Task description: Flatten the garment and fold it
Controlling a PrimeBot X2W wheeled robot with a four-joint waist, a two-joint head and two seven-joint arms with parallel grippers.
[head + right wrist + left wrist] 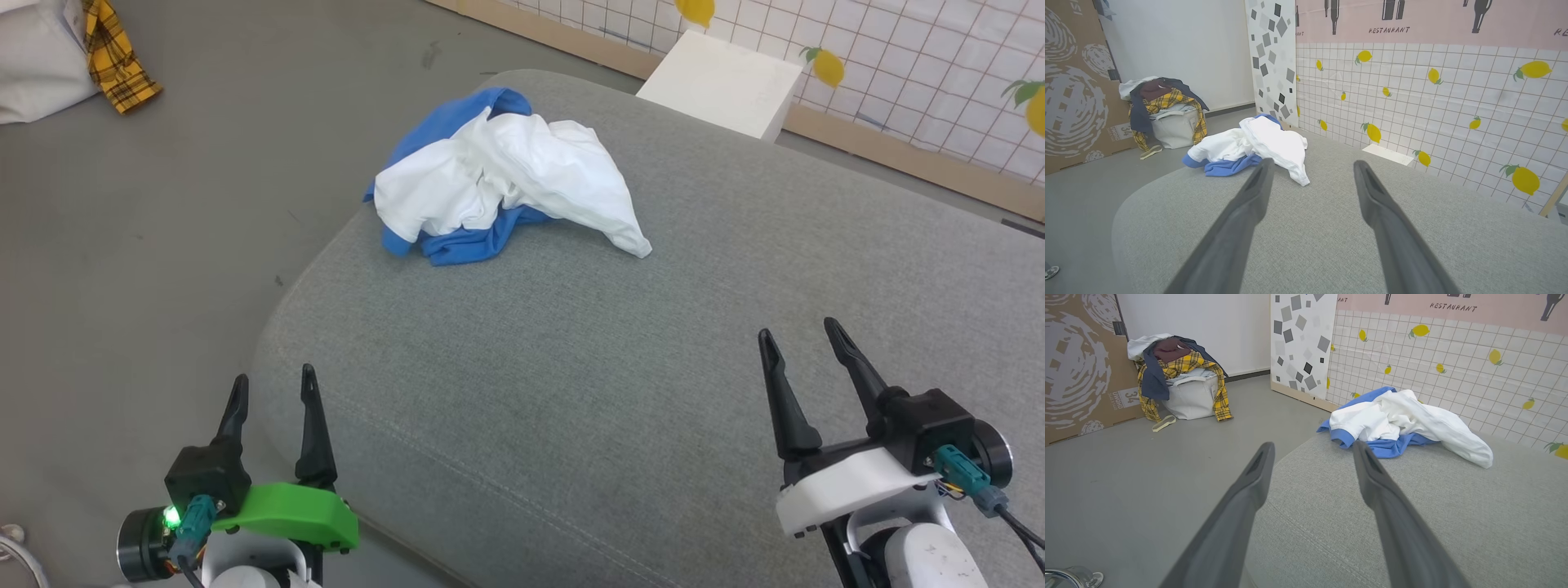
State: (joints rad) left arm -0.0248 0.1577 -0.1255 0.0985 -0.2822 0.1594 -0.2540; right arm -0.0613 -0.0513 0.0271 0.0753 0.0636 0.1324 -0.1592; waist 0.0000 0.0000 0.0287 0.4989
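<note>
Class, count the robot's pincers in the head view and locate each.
2. The green-shelled left pincer is at lower left, the white-shelled right pincer at lower right, both open, by the grey fabric cushion. None seems hidden.

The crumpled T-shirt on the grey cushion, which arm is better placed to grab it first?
Left, probably. The garment lies bunched toward the left edge of the cushion, looming larger ahead of the left gripper than the right gripper. Both are open and empty.

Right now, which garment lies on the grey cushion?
The crumpled white-and-blue garment; the yellow plaid shirt drapes a white bag on the floor.
</note>
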